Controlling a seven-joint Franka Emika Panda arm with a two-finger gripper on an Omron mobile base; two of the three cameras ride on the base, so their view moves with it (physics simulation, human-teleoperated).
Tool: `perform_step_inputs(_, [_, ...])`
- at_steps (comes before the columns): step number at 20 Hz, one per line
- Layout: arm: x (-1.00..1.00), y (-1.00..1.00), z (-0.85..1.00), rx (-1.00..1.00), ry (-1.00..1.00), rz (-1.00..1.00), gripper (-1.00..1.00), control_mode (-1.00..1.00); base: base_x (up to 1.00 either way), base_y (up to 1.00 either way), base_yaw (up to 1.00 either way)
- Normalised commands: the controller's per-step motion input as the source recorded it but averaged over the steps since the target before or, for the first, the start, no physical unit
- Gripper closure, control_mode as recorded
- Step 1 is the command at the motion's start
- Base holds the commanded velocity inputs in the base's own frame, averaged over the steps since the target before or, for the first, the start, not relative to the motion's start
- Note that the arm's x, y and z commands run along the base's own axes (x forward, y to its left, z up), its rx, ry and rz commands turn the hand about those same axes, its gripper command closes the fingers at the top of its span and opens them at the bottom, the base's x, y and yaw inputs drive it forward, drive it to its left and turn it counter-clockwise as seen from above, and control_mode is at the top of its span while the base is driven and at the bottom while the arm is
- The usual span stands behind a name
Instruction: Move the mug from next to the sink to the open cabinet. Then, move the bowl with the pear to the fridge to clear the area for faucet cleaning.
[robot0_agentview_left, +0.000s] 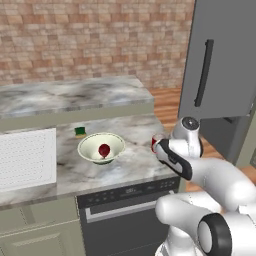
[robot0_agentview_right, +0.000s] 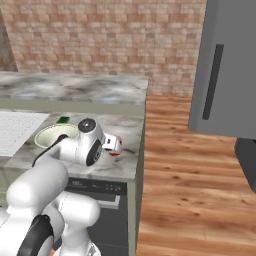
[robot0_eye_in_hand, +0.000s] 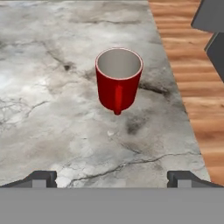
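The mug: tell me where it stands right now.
The red mug stands upright on the marble counter, near the edge toward the wood floor, straight ahead of the open end effector in the hand view.

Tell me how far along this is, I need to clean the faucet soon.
Nothing looks done yet. The red mug stands upright on the marble counter, and the open gripper hangs over it, fingertips apart and not touching: the mug is the step in hand. The bowl with the pear sits on the counter, and the fridge is open, so that move is left.
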Motion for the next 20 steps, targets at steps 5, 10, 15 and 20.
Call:
perform_step_inputs(5, [0.23, -0.01, -0.11, 0.00, 0.00, 0.00, -1.00, -1.00, 0.00, 0.00, 0.00])
perform_step_inputs(10, [0.38, -0.09, -0.09, 0.00, 0.00, 0.00, -1.00, -1.00, 0.00, 0.00, 0.00])
perform_step_inputs(15, [0.30, -0.03, -0.10, 0.00, 0.00, 0.00, -1.00, -1.00, 0.00, 0.00, 0.00])
perform_step_inputs(20, [0.33, 0.00, -0.10, 0.00, 0.00, 0.00, -1.00, -1.00, 0.00, 0.00, 0.00])
